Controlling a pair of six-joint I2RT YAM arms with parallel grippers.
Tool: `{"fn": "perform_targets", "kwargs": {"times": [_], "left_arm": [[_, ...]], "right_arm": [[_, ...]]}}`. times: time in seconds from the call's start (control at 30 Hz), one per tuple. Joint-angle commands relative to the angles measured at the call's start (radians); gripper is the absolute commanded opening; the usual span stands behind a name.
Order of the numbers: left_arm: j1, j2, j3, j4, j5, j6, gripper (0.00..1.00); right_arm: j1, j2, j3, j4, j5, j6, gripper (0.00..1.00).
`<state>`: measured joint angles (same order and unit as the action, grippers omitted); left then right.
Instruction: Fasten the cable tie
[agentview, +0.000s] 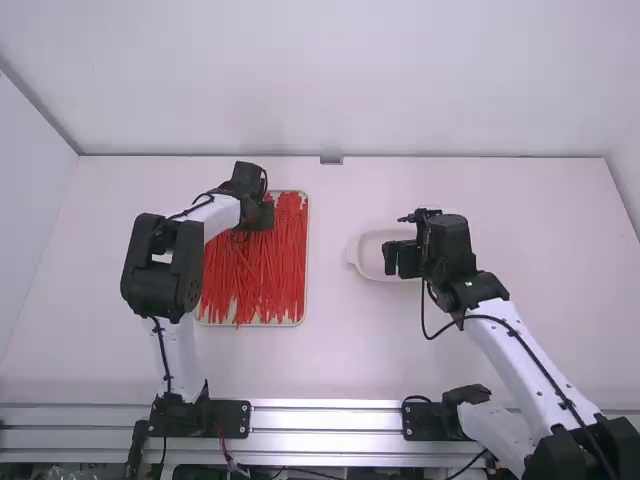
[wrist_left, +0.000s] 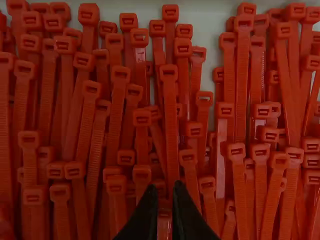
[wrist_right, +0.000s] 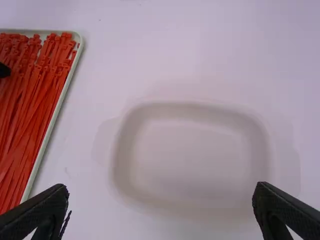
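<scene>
A heap of red cable ties (agentview: 265, 270) lies on a pale tray (agentview: 250, 324) left of the middle. My left gripper (agentview: 255, 212) is down in the far end of the heap. In the left wrist view its fingers (wrist_left: 164, 186) are nearly together, with one red tie (wrist_left: 164, 217) pinched in the narrow gap and many tie heads (wrist_left: 170, 75) around it. My right gripper (agentview: 400, 258) hovers over a white dish (agentview: 368, 255) with nothing in it. Its fingers (wrist_right: 159, 189) are spread wide open above the dish (wrist_right: 190, 155).
The tray's rim (wrist_right: 55, 120) and the ties (wrist_right: 25, 90) lie to one side of the dish in the right wrist view. White table extends to the right and in front. A small grey fitting (agentview: 331, 158) sits at the table's far edge.
</scene>
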<state>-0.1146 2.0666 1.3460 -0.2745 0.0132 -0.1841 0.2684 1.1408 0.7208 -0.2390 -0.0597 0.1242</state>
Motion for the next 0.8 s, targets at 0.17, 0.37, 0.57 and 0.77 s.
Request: {"fn": "perform_targets", "kwargs": {"times": [0.17, 0.37, 0.57, 0.77], "left_arm": [[0.008, 0.011, -0.003, -0.005, -0.003, -0.008, 0.04], [0.008, 0.011, -0.003, -0.005, -0.003, -0.01, 0.02], [0.008, 0.011, -0.003, -0.005, -0.003, -0.011, 0.02], [0.008, 0.011, -0.003, -0.005, -0.003, -0.014, 0.02]], "right_arm": [[-0.001, 0.004, 0.034, -0.001, 0.008, 0.003, 0.98], [0.003, 0.004, 0.034, 0.0, 0.008, 0.003, 0.98], [-0.002, 0.004, 0.034, -0.001, 0.008, 0.003, 0.98], [-0.002, 0.004, 0.034, -0.002, 0.008, 0.003, 0.98]]}}
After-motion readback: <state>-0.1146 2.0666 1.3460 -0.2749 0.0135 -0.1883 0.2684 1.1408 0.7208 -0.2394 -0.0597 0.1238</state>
